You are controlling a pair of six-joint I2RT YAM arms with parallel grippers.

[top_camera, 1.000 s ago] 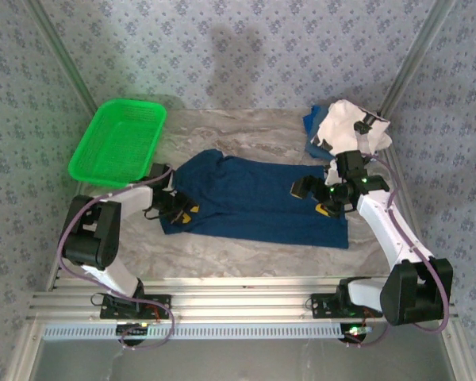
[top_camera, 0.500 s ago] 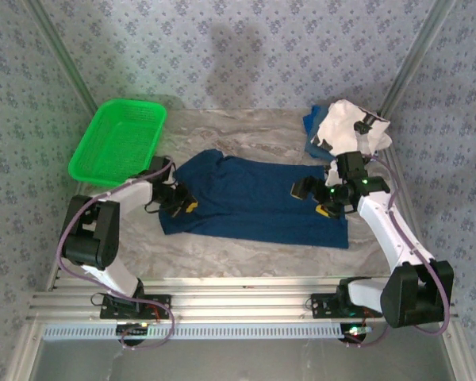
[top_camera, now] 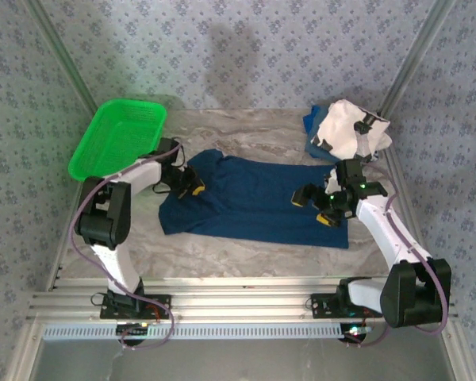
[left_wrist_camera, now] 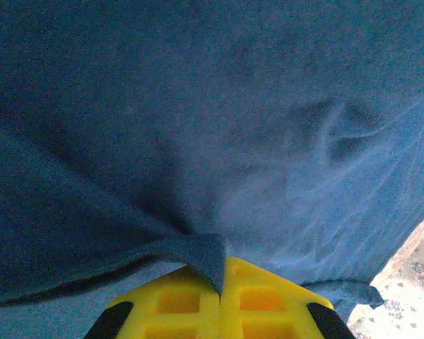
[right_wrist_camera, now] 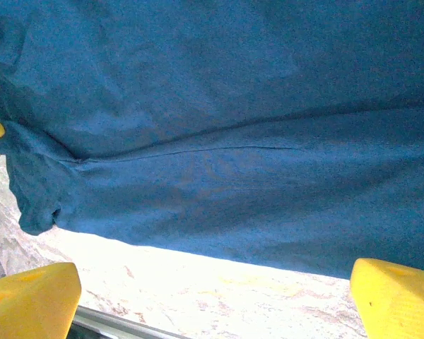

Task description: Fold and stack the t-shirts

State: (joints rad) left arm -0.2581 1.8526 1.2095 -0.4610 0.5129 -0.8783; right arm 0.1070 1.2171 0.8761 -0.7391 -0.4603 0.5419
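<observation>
Floral-print panels wall in a marble-look table [top_camera: 246, 258], with a green basket [top_camera: 119, 143] at the upper left of the top view. Across the middle of the frame lies the navy t-shirt [top_camera: 254, 205], spread out nearly flat, and you can see no finished fold in it. At the upper right, the white t-shirt [top_camera: 345, 131] sits in a crumpled heap on top of another blue t-shirt [top_camera: 311, 125]. Neither is folded, and there is no neat stack anywhere.

Your left gripper [top_camera: 192, 186] is over the middle of the navy shirt's left end. In its wrist view the yellow fingers [left_wrist_camera: 191, 304] are pressed together on a ridge of navy cloth. Your right gripper [top_camera: 316, 208] is over the shirt's right end with its fingers spread wide and nothing between them. In its wrist view the shirt's edge and bare table run between the two tips.

You look to be at the very start. A ridge of cloth is pinched, seemingly to straighten the shirt, so all three shirts remain to be folded and then stacked.
</observation>
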